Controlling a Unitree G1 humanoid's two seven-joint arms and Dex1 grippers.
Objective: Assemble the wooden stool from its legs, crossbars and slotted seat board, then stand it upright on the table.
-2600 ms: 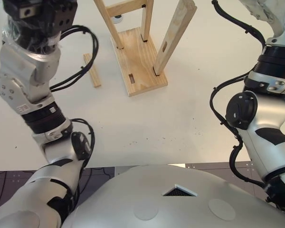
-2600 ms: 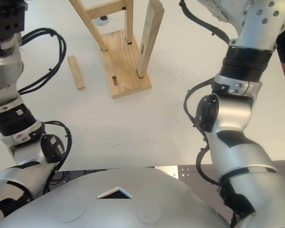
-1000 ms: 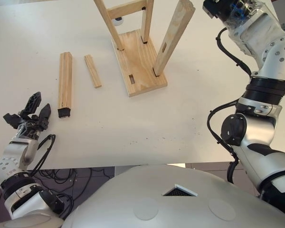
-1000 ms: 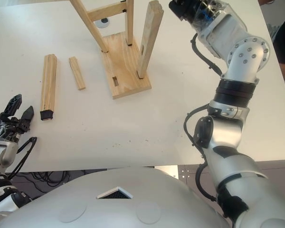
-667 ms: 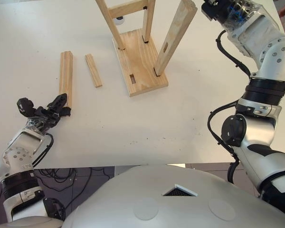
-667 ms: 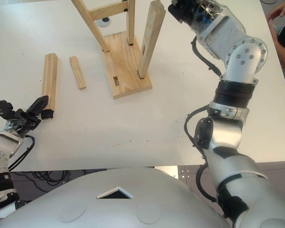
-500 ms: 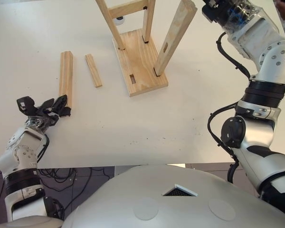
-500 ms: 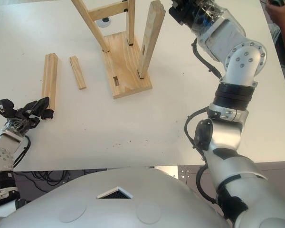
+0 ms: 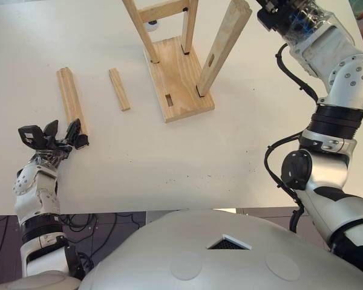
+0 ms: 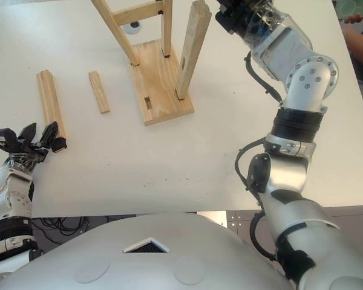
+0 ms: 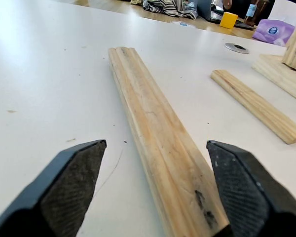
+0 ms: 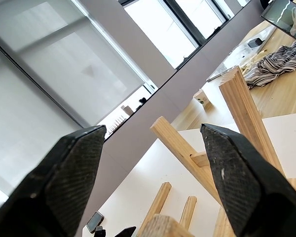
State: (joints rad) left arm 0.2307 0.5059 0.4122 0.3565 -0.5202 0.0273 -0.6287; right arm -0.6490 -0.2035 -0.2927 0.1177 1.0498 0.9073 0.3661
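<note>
My left end effector point(image 9: 59, 134) is spread wide at the bench's point(image 9: 187, 163) near left edge, either side of the loose leg's point(image 9: 70, 104) near end. That leg's far end has swung left. One loose crossbar point(image 9: 119, 89) lies beyond. Three legs point(image 9: 220, 48) stand in the seat board point(image 9: 180, 81), my right end effector point(image 12: 155, 163) open just short of one top.

Your left arm is stretched low and forward on the left side, forearm nearly level, wrist straight. The left claw point(image 9: 60, 134) has its fingers point(image 11: 74, 182) spread wide apart. Your right arm is raised high, elbow bent, forearm angled up and inward. The right claw point(image 12: 152, 131) also stands with its fingers widely parted.
</note>
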